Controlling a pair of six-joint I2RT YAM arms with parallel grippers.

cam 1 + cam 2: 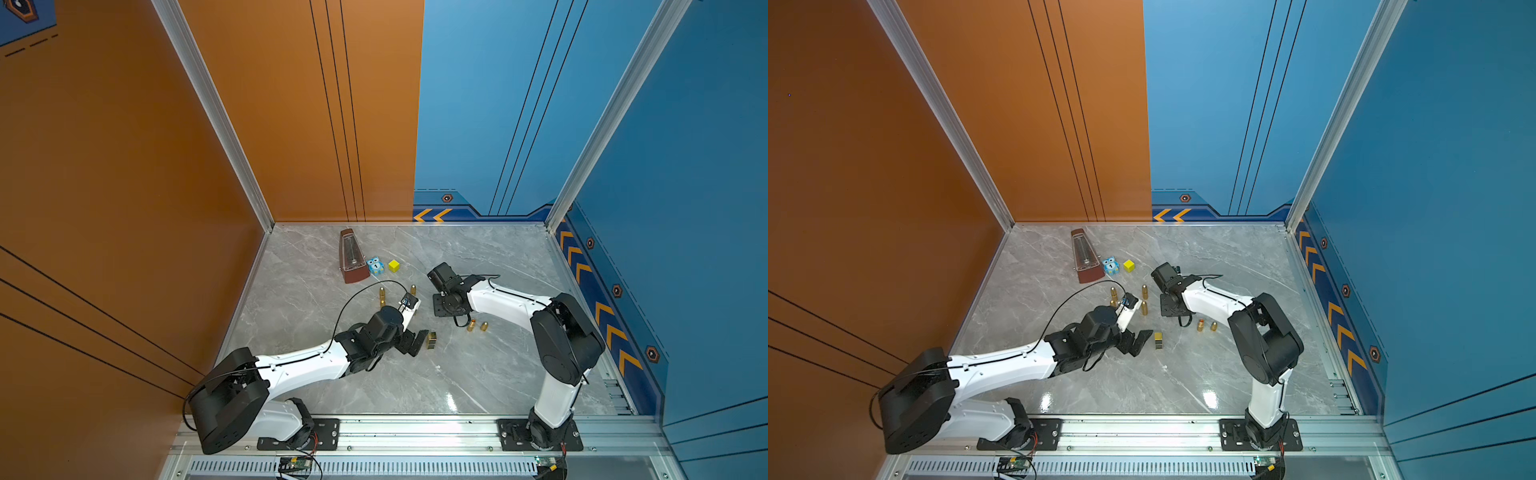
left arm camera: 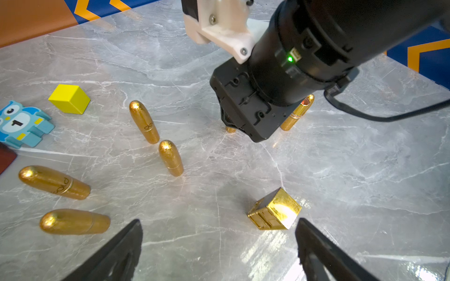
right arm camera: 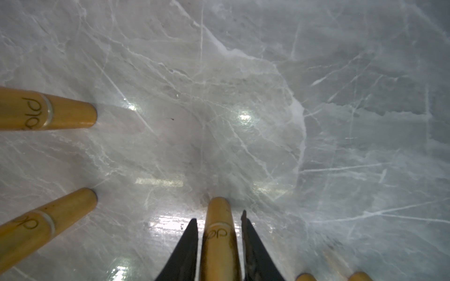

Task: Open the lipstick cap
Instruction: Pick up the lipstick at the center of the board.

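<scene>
Right fingers (image 3: 185, 250): mine, set close on either side of one upright gold lipstick (image 3: 219, 233), tips about level with its seam ring. Thin slivers of counter (image 3: 243, 85) show between tips and tube, so I cannot tell whether the pads are pressing it. Left fingers (image 2: 117, 253): spread wide, holding nothing, just beside a gold cube (image 2: 275, 210) and well apart from the lipstick. Location of lipstick: standing on the counter beneath my right wrist (image 1: 446, 301), which hides it in both top views. That wrist sits just right of centre in the lower half of the frame. Condition of lipstick: cap on, seam closed. Done, by my reckoning: the approach and the straddle of the cap. Outstanding: a firm pinch, a hold on the body below the seam, then the pull that parts cap from body. Other stock: several capped tubes (image 2: 143, 121) standing nearby, untouched, and one opened tube (image 2: 298, 113) with red showing at its tip, which I judge already dealt with.
</scene>
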